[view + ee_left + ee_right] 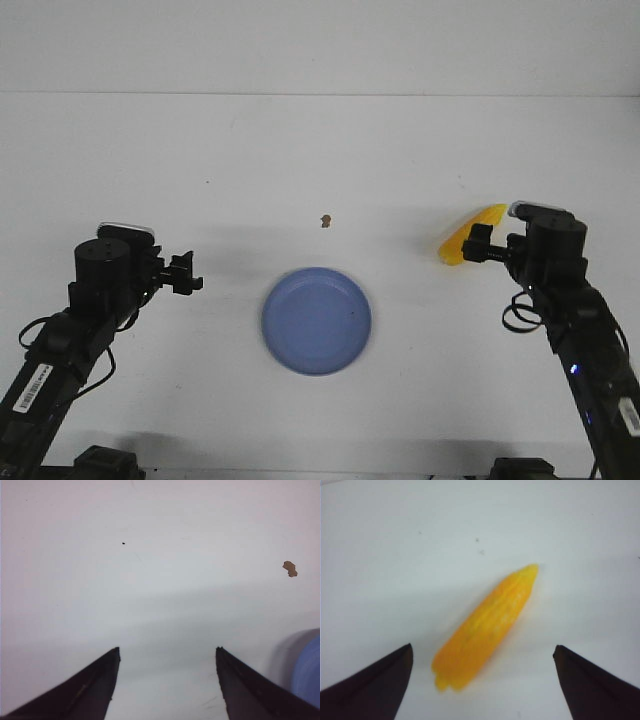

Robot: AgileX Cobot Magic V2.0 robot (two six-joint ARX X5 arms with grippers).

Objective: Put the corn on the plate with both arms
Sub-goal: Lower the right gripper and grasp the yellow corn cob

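Between the spread black fingers of the right gripper [482, 652] lies the bright yellow tapered corn cob [486, 628], flat on the white table [320, 160] and touched by neither finger; the right wrist view shows clear table on both sides of it, with its pointed tip aimed away from the fingers and its blunt end nearest them, the cob set at a slant across the gap. From the front, that right gripper [478, 243] hangs at the near edge of the corn [472, 232], which sits on the right side of the table, well apart from the round, shallow periwinkle-blue plate [316, 321]. The plate rests near the middle of the table, closer to the robot, and holds nothing. On the other side, the left gripper [185, 274] is also spread wide, its two pointed black fingers [95, 685] apart over bare table, with only a sliver of the plate's rim [307, 672] showing beside one of them. It stands to the left of the plate, not touching it. A small brown speck [324, 220] marks the table beyond the plate, between the two arms.
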